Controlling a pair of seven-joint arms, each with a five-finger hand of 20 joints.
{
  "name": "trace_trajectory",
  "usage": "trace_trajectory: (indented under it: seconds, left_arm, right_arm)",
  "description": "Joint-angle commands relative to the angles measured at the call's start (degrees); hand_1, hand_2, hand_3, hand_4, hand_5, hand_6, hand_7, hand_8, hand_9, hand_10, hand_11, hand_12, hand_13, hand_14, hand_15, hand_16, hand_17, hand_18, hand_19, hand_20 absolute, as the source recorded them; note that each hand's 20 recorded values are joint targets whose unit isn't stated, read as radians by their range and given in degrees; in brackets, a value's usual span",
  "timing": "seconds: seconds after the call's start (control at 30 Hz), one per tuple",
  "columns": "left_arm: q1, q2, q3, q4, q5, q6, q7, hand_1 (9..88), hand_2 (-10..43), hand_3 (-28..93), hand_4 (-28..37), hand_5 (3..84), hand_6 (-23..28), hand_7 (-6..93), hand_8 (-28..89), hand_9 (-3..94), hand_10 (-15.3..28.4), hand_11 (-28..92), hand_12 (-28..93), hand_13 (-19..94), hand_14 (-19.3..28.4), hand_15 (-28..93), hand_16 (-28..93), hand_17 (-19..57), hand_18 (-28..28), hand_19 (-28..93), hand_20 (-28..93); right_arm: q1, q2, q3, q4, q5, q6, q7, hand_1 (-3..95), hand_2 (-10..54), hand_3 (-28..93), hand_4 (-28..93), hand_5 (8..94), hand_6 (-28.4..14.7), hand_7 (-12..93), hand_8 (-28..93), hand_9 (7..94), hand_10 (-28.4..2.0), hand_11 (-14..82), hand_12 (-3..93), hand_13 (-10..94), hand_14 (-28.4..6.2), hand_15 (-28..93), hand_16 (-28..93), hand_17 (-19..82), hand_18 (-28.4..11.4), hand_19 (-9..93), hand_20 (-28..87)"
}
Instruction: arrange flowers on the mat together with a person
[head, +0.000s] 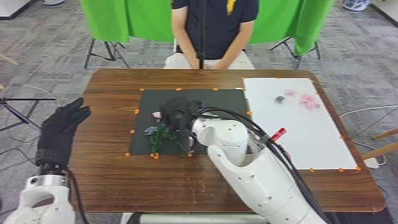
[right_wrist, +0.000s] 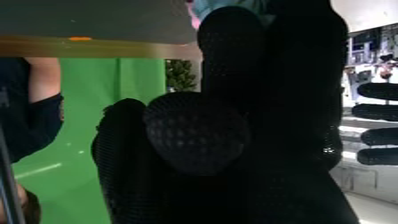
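Over the black mat (head: 209, 94), my right hand (head: 180, 111) is beside a pink flower (head: 157, 115) and a teal flower (head: 151, 131) with green stems (head: 158, 142), covering part of the mat. In the right wrist view, a teal flower (right_wrist: 233, 5) with a bit of pink lies just beyond my right hand (right_wrist: 293, 100); whether the hand holds it is unclear. My left hand (head: 60, 131) stands open at the table's left edge, its straight fingers (right_wrist: 380, 110) visible from the right wrist too.
A white mat (head: 302, 147) on the right carries pink flowers (head: 308, 101), a small grey-teal flower (head: 280, 99) and a red item (head: 278, 134) close to my right forearm. Small orange markers line both mats on the brown table (head: 107, 180). A green cloth (right_wrist: 115, 75) hangs beyond.
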Motion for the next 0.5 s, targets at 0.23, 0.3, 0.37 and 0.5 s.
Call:
trace_trajectory:
  seconds: [0.23, 0.3, 0.37, 0.5]
  left_arm:
    - [0.0, -0.61, -0.15, 0.02, 0.32, -0.86, -0.15, 20.9, 2.6, 64, -27.7, 45.0, 4.4, 12.7, -5, 43.6, 13.6, 17, 15, 32, 16.2, 9, 5, 2.3, 10.2, 3, 13]
    - [-0.1, -0.57, -0.10, 0.04, 0.34, -0.85, -0.21, 21.2, 2.3, 64, -27.5, 45.0, 4.4, 12.7, -5, 43.7, 13.6, 17, 15, 32, 16.1, 9, 5, 2.3, 10.2, 3, 13]
    - [0.0, -0.39, -0.07, 0.06, 0.33, -0.97, -0.46, 21.3, 2.2, 64, -27.2, 45.0, 4.4, 12.7, -5, 43.7, 13.5, 17, 15, 32, 16.1, 9, 5, 2.3, 10.2, 3, 13]
    - [0.0, -0.36, -0.18, 0.11, 0.46, -1.27, -0.60, 21.6, 1.7, 64, -26.6, 44.9, 4.3, 12.8, -5, 43.6, 13.6, 17, 14, 32, 16.2, 9, 5, 2.3, 10.2, 3, 13]
  right_arm:
    - [0.8, 0.8, 0.1, -0.6, 0.3, -0.2, -0.3, 85.3, -9.5, -28, 37, 79.0, 4.3, 16, 0, 93.7, -8.2, 33.4, 20.6, 94, 0.3, 62, 17, 73, -9.7, 93, 45]
    - [0.9, 1.0, 0.1, -0.8, 0.3, -0.2, -0.3, 85.2, -9.5, -28, 37, 78.8, 4.2, 16, 0, 93.7, -8.2, 33.4, 20.5, 94, 0.3, 62, 17, 72, -9.6, 93, 45]
    - [0.8, 1.1, 0.4, -0.9, 0.6, -0.4, -0.1, 84.6, -9.5, -28, 37, 78.2, 4.4, 16, 0, 93.7, -8.3, 33.2, 20.4, 94, 0.2, 62, 17, 72, -9.6, 93, 45]
    - [0.8, 1.7, 0.5, -1.3, 1.4, -0.9, 0.5, 81.2, -9.5, -28, 42, 75.3, 4.7, 17, -2, 93.7, -8.6, 33.5, 18.8, 94, 0.2, 62, 18, 72, -9.7, 93, 45]
